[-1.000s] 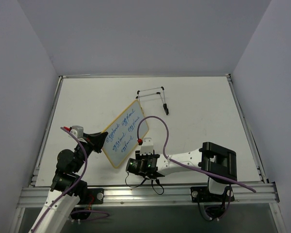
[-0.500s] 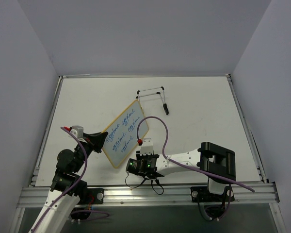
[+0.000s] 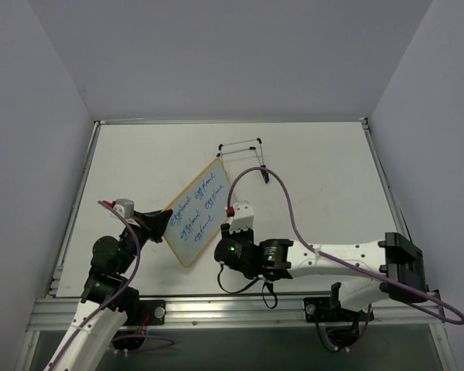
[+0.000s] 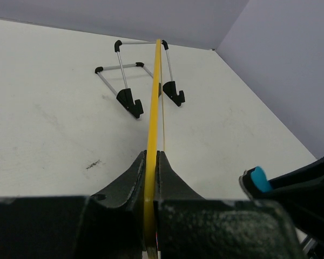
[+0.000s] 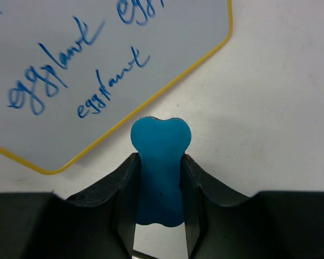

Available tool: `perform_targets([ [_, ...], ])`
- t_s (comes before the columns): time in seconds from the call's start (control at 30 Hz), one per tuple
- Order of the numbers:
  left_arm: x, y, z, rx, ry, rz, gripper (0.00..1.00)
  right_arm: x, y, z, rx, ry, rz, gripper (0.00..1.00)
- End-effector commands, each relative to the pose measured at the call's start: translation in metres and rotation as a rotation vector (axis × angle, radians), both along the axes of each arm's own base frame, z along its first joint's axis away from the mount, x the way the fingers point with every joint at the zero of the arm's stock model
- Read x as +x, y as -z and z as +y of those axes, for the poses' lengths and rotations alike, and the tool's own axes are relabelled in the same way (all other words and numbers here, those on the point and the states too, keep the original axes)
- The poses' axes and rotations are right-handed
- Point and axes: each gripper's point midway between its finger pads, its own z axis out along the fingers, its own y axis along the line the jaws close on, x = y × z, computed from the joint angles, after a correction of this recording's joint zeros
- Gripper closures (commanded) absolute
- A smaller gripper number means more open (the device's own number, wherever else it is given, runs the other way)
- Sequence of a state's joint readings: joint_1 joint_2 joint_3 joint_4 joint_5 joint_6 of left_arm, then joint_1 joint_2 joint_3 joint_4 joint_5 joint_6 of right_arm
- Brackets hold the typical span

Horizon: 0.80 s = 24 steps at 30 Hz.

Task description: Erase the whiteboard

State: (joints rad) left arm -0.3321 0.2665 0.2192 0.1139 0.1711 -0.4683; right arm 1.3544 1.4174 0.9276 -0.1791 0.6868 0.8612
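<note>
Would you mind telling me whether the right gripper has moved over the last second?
Yes. In the top view the right gripper, holding the blue eraser, has shifted upward in the picture, towards the wire stand.

Bench (image 3: 317, 178): white, matt top; faint grey scuffs in the left wrist view, the darkest a short smudge (image 4: 93, 163) on the near-left part of the surface.
Wire stand (image 3: 240, 144): stands on the far-centre part of the bench; thin silver rods with black end caps; two black hooked feet (image 4: 129, 101) point towards the near side; rods form an open rectangle behind the feet.
Walls (image 3: 232, 54): plain lavender-grey, closing the bench on the left, far and right sides.
Aluminium rail (image 3: 240, 311): slotted extrusion along the near bench edge; a narrower rail (image 3: 390, 201) runs along the right edge.
</note>
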Motion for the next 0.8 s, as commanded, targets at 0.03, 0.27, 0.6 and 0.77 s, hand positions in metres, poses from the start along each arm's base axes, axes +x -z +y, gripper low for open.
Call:
perform_targets([
  [0.03,0.002,0.018,0.002,0.055,-0.007,0.065,0.98,0.025,-0.064,-0.016,0.042,-0.042,-0.192,0.78],
  [0.27,0.001,0.020,0.005,0.047,-0.025,0.084,0.98,0.054,-0.134,-0.017,0.247,-0.229,-0.376,0.82],
  [0.6,0.004,0.025,-0.003,0.064,0.014,0.104,0.98,0.070,-0.137,0.063,0.318,-0.410,-0.412,0.84],
  [0.77,0.004,0.025,-0.005,0.064,0.021,0.105,0.98,0.072,-0.120,0.090,0.367,-0.453,-0.420,0.85],
])
